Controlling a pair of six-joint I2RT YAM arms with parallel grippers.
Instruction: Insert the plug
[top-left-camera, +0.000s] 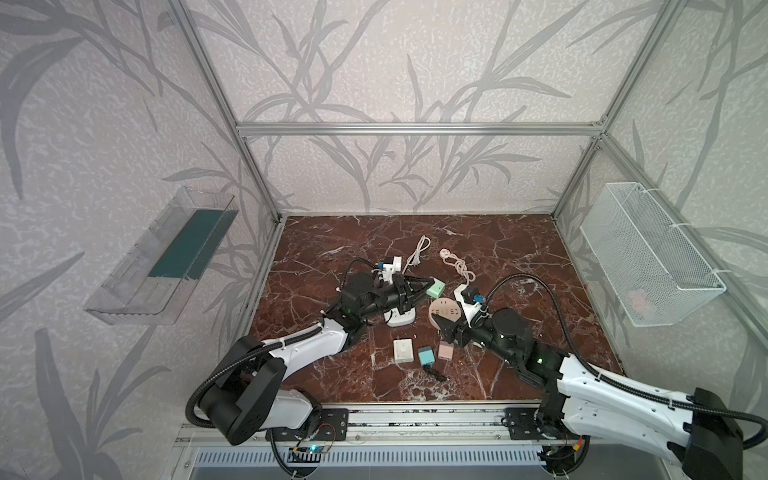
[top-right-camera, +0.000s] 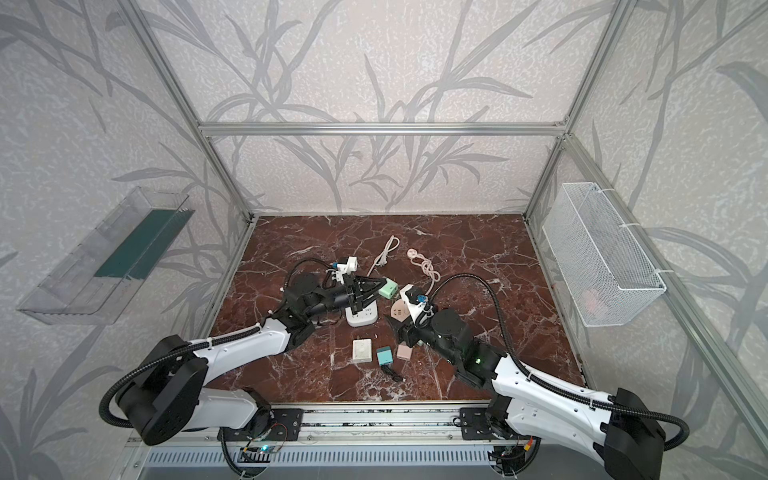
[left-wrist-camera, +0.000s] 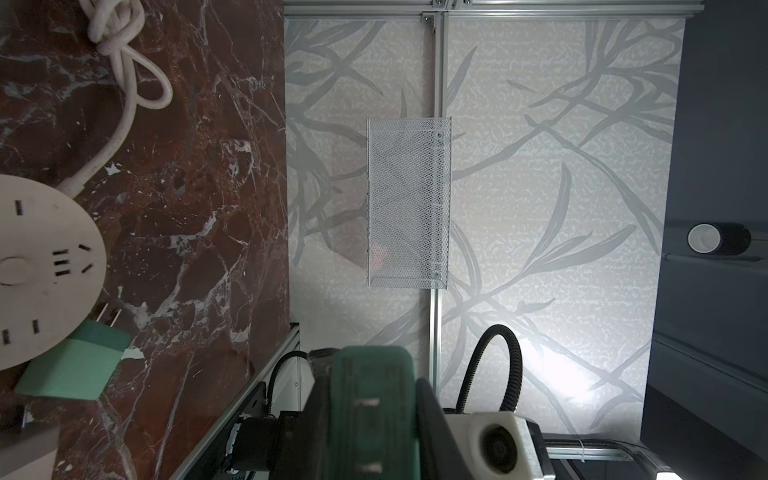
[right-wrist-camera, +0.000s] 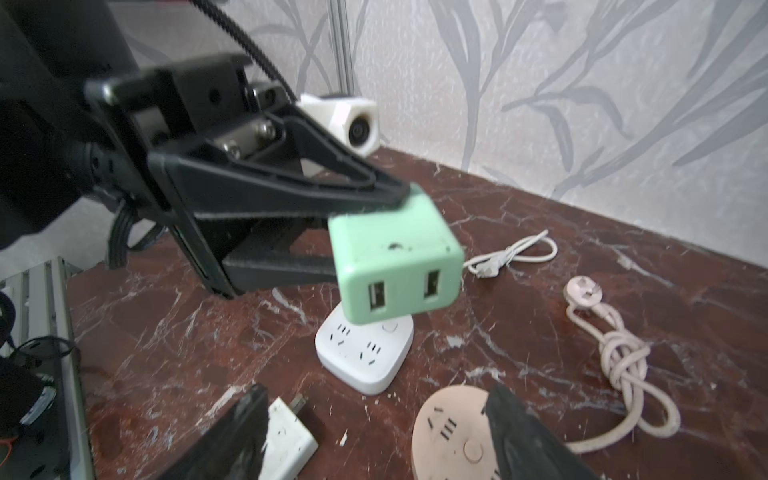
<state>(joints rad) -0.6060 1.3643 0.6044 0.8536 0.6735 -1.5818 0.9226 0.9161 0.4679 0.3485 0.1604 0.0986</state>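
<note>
Your left gripper is clamped on the green plug, held in the air near the white power strip. Your right gripper has its jaws wide apart and seems to hold nothing.

Chargers, a round socket and a knotted cord are crowding the worktop's middle; bare marble is lying open along its far edge.

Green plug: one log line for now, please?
left gripper: shut on green plug | green plug: lifted, not inserted | right gripper: open
</note>
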